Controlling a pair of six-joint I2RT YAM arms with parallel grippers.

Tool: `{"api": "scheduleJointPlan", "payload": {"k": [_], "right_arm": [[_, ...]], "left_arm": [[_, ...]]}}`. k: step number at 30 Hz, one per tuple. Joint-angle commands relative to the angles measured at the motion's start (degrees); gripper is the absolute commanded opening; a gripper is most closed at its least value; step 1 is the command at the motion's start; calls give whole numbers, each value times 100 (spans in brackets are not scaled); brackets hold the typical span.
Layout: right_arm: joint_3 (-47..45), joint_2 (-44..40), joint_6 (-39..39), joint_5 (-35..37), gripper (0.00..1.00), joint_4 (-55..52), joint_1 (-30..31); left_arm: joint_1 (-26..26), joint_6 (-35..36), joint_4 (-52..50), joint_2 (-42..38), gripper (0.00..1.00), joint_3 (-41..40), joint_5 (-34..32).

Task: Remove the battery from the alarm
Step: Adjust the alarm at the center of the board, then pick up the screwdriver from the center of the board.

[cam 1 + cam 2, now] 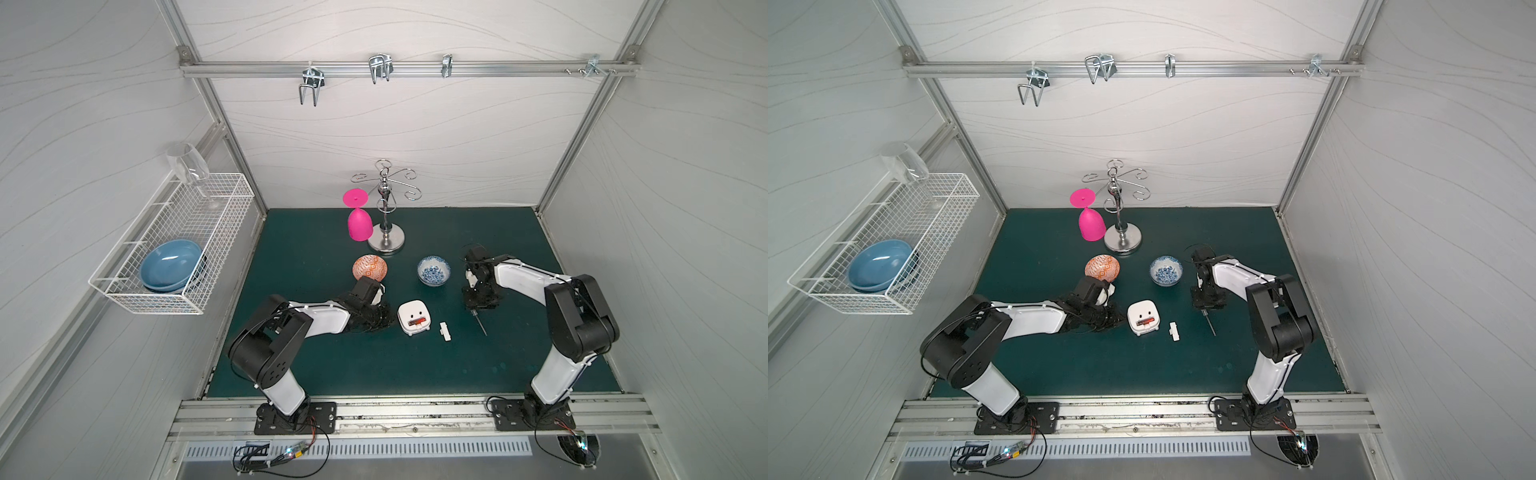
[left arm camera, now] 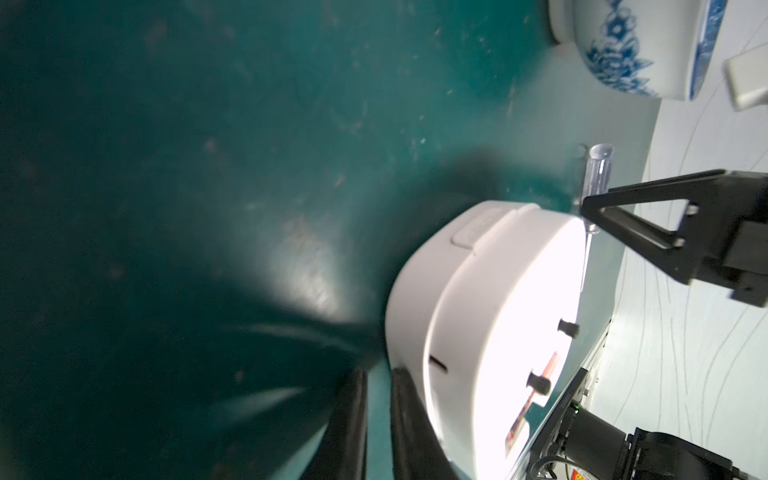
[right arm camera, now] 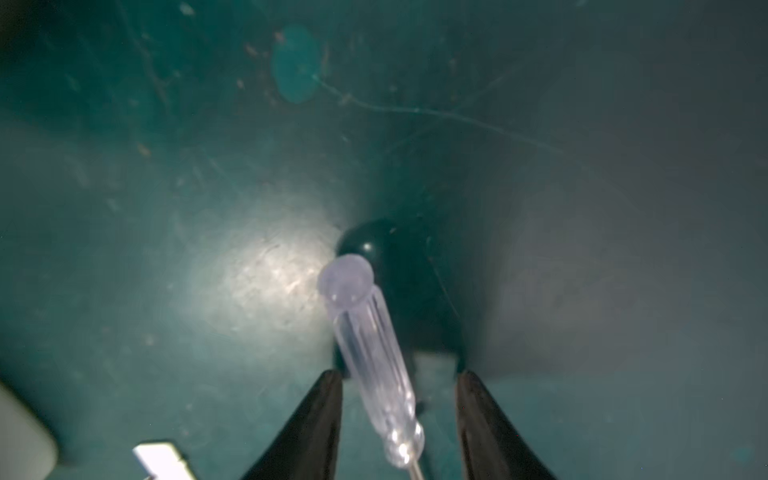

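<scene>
The alarm (image 1: pixel 411 312) (image 1: pixel 1143 312) lies face down mid-table, its white back with two black pegs up. The red battery (image 1: pixel 417 321) (image 2: pixel 524 415) sits in the uncovered slot in that back. My left gripper (image 1: pixel 384 318) (image 2: pixel 379 374) is low on the mat at the alarm's (image 2: pixel 478 311) left side. Its jaws are nearly together with nothing between them, and one finger rests against the alarm's wall. My right gripper (image 1: pixel 477 305) (image 3: pixel 399 376) is open, straddling the clear handle of the screwdriver (image 1: pixel 480 323) (image 3: pixel 365 340) with a gap on each side.
The small white cover (image 1: pixel 445 331) (image 3: pixel 162 457) lies between alarm and screwdriver. An orange patterned bowl (image 1: pixel 370 267) and a blue-and-white bowl (image 1: pixel 433 270) stand behind. A pink cup (image 1: pixel 359 224) and a metal stand (image 1: pixel 386 241) are at the back. A wire basket (image 1: pixel 166 249) hangs on the left wall.
</scene>
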Motion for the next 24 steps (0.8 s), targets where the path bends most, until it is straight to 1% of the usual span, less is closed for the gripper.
{"api": "scheduleJointPlan", "payload": {"k": [1,4,5,8,10,12,13,15,18,21,24], "right_arm": [[25,160,-55,15,38,70,-35],[-28,47,-51,8,25,81,-33],[-54,-69,-66,31,21,79,-25],[-156,-601,-160,62,12,40,-15],[-263,-1166,-192,34,10,-1,10],[-383,-1929,-117,-114,9,-44,42],[-428,-2150,-31,-250,8,-66,59],[-536,-2813,224,-655,8,-31,111],[-716,-3685,723,-1192,7,231,353],[-854,-4323,1348,-1393,5,622,717],[-969,-4682,1862,-1497,5,1008,1085]], "left_arm": [[-2,142,256,176,19,211,190],[-6,233,241,75,25,198,168],[1,266,250,9,29,150,133],[2,421,290,-509,44,-92,38],[1,567,309,-917,55,-287,-25],[-20,678,350,-1505,62,-446,-13],[-59,746,395,-1716,65,-515,9],[-223,909,468,-2219,69,-564,54],[-726,1145,589,-2667,73,-473,48],[-1271,1210,881,-2665,75,-246,119],[-1705,1293,1044,-2380,76,106,145]]}}
